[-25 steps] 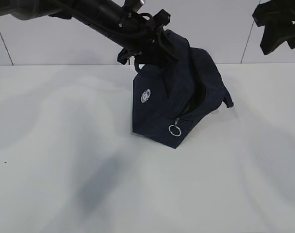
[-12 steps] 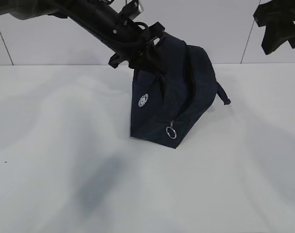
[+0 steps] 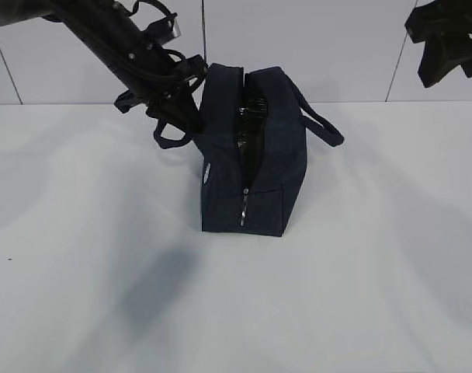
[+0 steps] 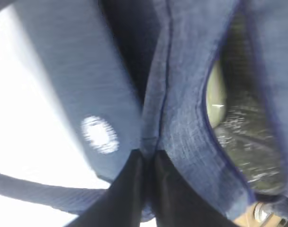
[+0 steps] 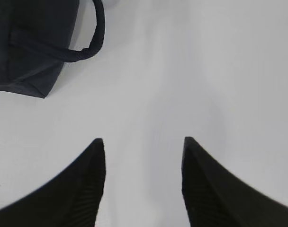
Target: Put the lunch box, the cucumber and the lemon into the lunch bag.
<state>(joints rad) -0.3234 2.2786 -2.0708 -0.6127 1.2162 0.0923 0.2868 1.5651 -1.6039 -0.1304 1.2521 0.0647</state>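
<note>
Lunch bag (image 3: pixel 251 155) stands mid-frame on the counter (image 3: pixel 104 295) — left pincer (image 4: pixel 148 158) clamps its fabric; right pincer (image 5: pixel 143 156) hangs wide, empty.

Lunch bag (image 3: pixel 271 148): matt woven navy cloth, glossy lining inside. My table (image 3: pixel 81 272): smooth matt white.

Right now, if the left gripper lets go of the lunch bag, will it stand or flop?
Probably stands: the lunch bag sits flat and upright on the table. Its fabric looks soft, and the handle droops. The left gripper pinches only a seam fold, so releasing may barely sway it.
</note>
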